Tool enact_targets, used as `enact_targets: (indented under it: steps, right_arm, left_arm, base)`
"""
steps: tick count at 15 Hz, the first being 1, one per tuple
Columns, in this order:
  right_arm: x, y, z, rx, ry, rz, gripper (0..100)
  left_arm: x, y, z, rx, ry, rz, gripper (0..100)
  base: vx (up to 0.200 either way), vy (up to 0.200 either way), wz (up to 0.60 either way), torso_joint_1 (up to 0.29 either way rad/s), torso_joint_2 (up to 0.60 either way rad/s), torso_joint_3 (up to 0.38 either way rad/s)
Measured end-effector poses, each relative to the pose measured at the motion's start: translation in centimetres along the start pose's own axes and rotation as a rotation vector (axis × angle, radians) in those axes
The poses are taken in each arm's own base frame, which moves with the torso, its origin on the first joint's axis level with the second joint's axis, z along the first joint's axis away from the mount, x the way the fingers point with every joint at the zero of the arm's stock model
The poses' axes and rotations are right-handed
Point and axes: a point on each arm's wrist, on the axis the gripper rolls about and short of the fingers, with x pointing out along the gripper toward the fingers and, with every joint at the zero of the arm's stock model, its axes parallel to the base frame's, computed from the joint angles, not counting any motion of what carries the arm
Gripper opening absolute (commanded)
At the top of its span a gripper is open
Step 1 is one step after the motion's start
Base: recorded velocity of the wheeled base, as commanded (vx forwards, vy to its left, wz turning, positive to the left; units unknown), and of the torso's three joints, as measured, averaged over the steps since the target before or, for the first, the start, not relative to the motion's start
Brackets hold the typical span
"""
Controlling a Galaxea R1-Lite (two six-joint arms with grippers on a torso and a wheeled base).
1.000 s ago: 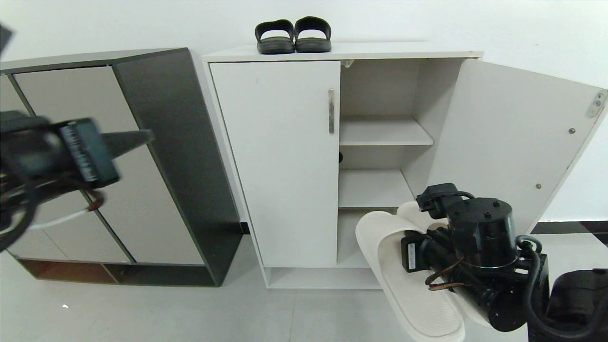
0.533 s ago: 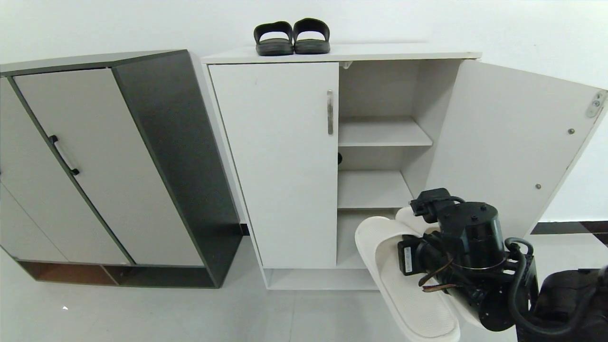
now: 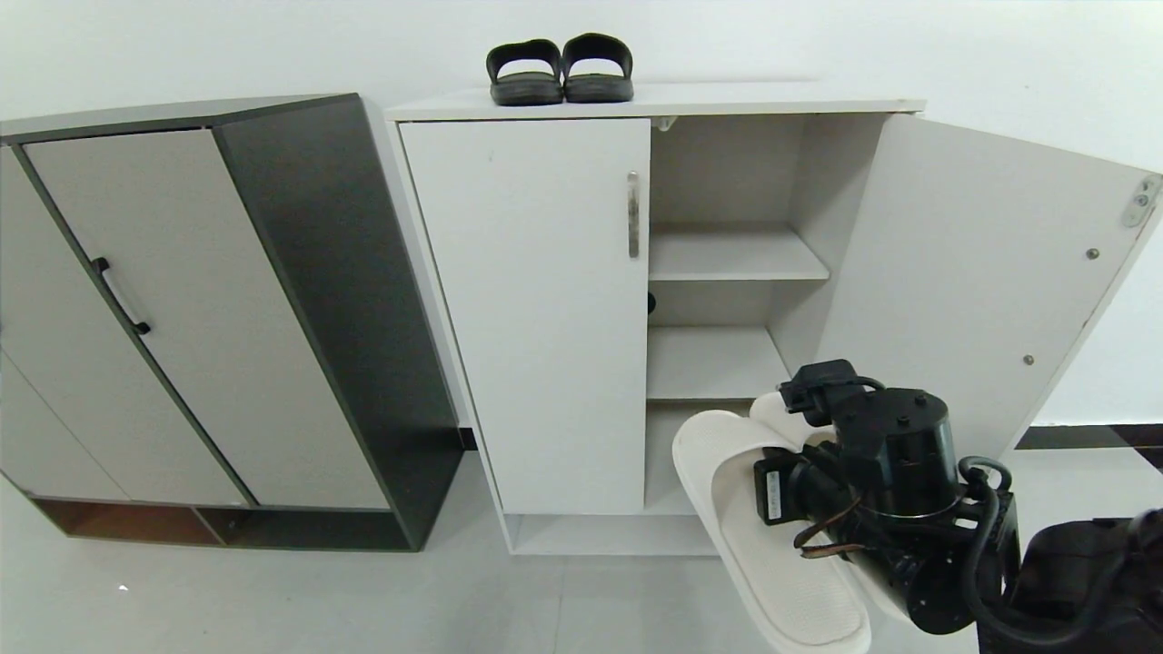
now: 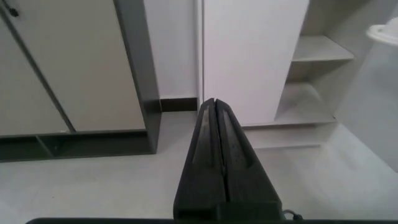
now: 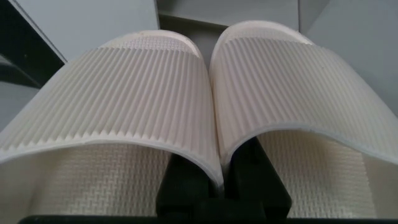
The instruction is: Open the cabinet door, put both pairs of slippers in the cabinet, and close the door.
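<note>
A pair of black slippers point(image 3: 561, 71) stands on top of the white cabinet point(image 3: 527, 318). The cabinet's left door is closed and its right door point(image 3: 963, 272) is swung wide open, baring two shelves point(image 3: 727, 254). In front of the lowest compartment my right arm holds a pair of white slippers point(image 3: 772, 563) in the air, toes toward the cabinet. My right gripper point(image 5: 222, 180) is shut on the two ribbed straps point(image 5: 205, 93) where they meet. My left gripper point(image 4: 215, 109) is shut on nothing, low above the floor in front of the cabinet.
A dark grey cabinet point(image 3: 227, 300) with pale doors and a black handle point(image 3: 118, 295) stands just left of the white one. The open door juts out at the right. Pale floor point(image 3: 363, 599) lies bare in front of both cabinets.
My left arm, seen at the head view's left edge a second ago, has dropped out of that view. The right arm with the white slippers has edged slightly left, toward the cabinet opening.
</note>
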Motion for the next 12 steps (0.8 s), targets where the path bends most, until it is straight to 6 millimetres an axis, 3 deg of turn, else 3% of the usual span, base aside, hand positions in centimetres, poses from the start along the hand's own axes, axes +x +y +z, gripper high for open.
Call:
enact_targets:
  steps: [5,8,12]
  right_arm:
    - [0.0,1.4,1.7,-0.003,-0.076,0.018,0]
    - [1.4,2.3,2.8,0.058,-0.127,-0.119,0]
    - [2.7,3.1,2.4,0.06,-0.122,-0.147,0]
  left_arm:
    - [-0.1,0.0,-0.1,0.0,-0.01,-0.003,0]
    - [-0.1,0.0,-0.1,0.0,-0.01,-0.003,0]
    - [-0.1,0.0,-0.1,-0.001,-0.011,-0.003,0]
  base:
    - [0.0,0.0,0.0,0.0,0.0,0.0]
    - [0.0,0.0,0.0,0.0,0.0,0.0]
    - [0.0,-0.2,0.0,0.004,0.0,0.001]
